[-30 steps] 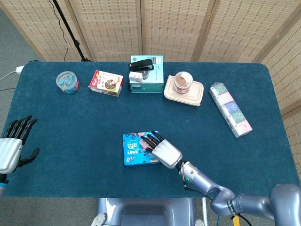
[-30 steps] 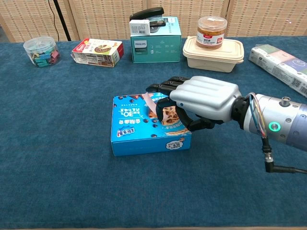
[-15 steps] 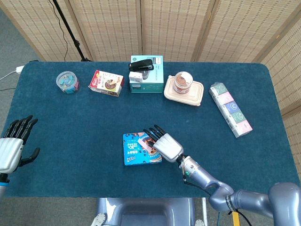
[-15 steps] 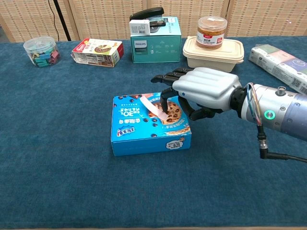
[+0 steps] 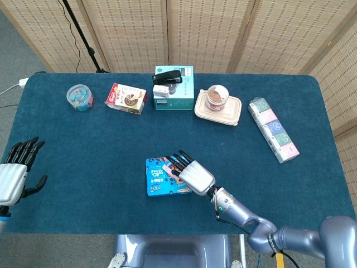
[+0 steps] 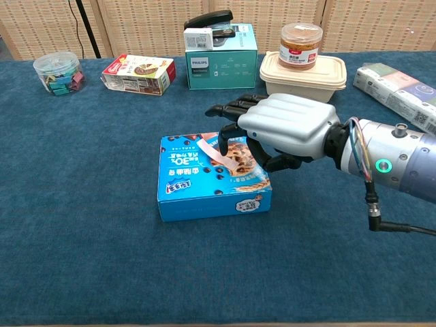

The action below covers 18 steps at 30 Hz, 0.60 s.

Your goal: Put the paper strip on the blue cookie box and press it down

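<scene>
Blue bench (image 6: pixel 82 225): paper strip (image 6: pixel 212 151) lies on blue cookie box (image 6: pixel 204 178), right hand (image 6: pixel 289 131) hovering, fingers (image 6: pixel 228 109) spread, holding nothing, final pressing likely left.

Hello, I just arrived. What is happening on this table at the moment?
The robot's right hand hangs over the blue cookie box near the middle of the table. A pink paper strip lies on the box top, and the fingers are spread above it; whether they touch it cannot be told. The left hand waits open at the table's left edge, holding nothing.
</scene>
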### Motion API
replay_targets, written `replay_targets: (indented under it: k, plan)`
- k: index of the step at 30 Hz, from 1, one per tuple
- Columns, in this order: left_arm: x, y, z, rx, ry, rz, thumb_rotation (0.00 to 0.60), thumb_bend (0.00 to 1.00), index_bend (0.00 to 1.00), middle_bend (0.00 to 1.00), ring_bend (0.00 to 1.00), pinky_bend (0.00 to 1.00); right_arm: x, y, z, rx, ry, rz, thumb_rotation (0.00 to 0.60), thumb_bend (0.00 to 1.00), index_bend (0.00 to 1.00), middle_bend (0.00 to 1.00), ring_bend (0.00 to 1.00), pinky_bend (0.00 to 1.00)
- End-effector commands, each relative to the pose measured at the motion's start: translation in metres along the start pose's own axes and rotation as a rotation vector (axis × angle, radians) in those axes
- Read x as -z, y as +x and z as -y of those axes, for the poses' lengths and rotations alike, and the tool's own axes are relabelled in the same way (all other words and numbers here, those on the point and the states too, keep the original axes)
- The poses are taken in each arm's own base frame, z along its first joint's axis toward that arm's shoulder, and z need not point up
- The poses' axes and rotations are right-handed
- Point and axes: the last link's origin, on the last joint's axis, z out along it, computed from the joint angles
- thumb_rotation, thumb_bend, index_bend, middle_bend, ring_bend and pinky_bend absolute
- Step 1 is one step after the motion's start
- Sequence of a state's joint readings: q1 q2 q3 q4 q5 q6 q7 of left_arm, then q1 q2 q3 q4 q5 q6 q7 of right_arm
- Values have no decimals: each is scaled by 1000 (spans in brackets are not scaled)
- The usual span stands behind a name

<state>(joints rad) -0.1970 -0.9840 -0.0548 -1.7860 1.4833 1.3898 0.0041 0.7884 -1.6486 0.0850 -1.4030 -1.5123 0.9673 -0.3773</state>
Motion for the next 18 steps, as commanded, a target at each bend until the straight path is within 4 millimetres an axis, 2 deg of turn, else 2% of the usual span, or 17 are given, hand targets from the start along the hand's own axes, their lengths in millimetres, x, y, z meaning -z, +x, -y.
replay_targets:
  k: [1, 18]
  plan:
    - [0, 0, 0, 0, -1, 0, 600, 352, 0, 0, 0, 0, 0, 1, 0, 4, 0, -5, 600, 1000, 319, 0, 0, 0]
    - [1, 0, 1, 0, -3, 2, 600, 352, 0, 0, 0, 0, 5, -14, 8, 5, 16, 21, 600, 1000, 321, 0, 0, 0]
